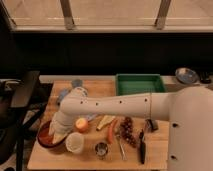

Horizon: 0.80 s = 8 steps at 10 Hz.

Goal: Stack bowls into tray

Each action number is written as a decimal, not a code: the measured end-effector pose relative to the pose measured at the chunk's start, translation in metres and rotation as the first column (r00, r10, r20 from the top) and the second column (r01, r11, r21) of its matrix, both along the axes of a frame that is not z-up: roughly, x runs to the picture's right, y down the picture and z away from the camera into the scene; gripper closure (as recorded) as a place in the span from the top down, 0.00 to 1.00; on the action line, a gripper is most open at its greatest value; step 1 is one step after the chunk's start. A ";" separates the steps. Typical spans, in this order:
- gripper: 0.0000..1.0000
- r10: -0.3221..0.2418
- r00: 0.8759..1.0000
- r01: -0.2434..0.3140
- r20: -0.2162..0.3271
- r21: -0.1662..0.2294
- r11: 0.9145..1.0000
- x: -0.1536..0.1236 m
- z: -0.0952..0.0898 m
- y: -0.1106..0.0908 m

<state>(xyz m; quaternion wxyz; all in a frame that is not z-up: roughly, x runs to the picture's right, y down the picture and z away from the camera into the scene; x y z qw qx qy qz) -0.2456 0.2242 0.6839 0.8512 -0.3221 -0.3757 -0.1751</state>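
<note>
Over upright bowls, seemingly nested, gripper hovers.

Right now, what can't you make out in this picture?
Camera view:
- Pincer, down at the orange-red bowl on the table's left: its shape blurs into the wrist.
- Bowl's inside: mostly covered by the pincer.
- Blue items behind the arm: too blurred to name.
- Table's right corner: hidden by the robot's body.
</note>
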 end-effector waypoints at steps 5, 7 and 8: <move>0.80 -0.003 1.000 0.003 -0.005 -0.002 1.000 0.001 0.001 0.000; 0.80 -0.027 0.999 0.026 -0.018 -0.017 1.000 -0.009 0.007 0.010; 0.80 -0.036 0.999 0.035 -0.027 -0.022 0.999 -0.014 0.013 0.019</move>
